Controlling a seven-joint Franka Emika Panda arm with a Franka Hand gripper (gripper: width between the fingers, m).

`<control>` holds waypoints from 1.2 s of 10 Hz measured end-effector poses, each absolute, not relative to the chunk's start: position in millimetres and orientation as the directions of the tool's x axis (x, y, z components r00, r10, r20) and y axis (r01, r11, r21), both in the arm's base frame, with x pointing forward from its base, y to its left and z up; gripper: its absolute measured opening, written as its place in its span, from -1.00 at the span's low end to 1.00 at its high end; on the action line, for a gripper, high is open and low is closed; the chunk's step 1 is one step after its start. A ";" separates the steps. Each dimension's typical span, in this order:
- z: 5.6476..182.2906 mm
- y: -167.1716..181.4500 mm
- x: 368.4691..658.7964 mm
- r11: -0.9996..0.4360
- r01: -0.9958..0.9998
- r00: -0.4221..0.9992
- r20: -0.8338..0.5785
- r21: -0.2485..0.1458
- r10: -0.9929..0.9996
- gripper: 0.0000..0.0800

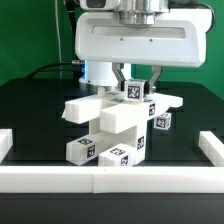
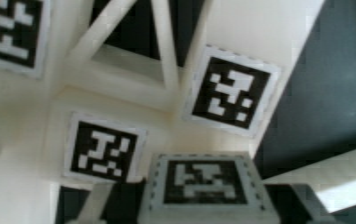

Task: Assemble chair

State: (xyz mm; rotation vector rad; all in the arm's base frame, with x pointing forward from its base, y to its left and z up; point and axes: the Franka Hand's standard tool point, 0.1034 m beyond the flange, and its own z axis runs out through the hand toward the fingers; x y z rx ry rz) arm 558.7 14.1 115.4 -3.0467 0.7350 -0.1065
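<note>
- Behind the border rail (image 1: 110,180), about midway along its front run, the chair (image 1: 112,125) stands on the black table (image 1: 30,110) as a part-built stack of white tagged pieces.
- Above the rail's middle, the gripper (image 1: 137,84) has its jaws set narrow around a small tagged top block (image 1: 133,91) at the crown of the stack. It reads as a grip, not a mere touch.
- Done, as I judge it: several bars and blocks already hang together in one cluster, and a long bar juts toward the rail's arm on the exterior view's left.
- Left to do: the cluster does not yet read as a finished chair. I cannot tell whether the top block is fully seated.
- The tagged pieces lowest in the stack, nearest the rail, may be joined or merely lying against it; the pictures do not settle which.
- The wrist view fills with close white faces, tags (image 2: 232,92) and slanted bars (image 2: 122,40). No joint line shows clearly there.
- Edges: the rail closes the front and turns back at both ends. The lowest pieces sit near its front run but apart from it.
- Open room: bare table lies between the stack and each side arm of the rail, and on the far side of the stack from the rail.
- A straight lift looks the safest way out, since a sideways pull could tip the stack.
</note>
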 end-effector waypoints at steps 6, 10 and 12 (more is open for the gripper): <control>115.3 15.9 558.7 -0.704 -0.709 0.702 0.054 -0.041 -0.711 -0.29; 114.2 15.3 558.0 -0.760 -0.649 0.758 0.056 -0.032 -0.649 0.57; 114.8 15.1 558.9 -0.850 -0.527 0.848 0.066 -0.016 -0.527 0.62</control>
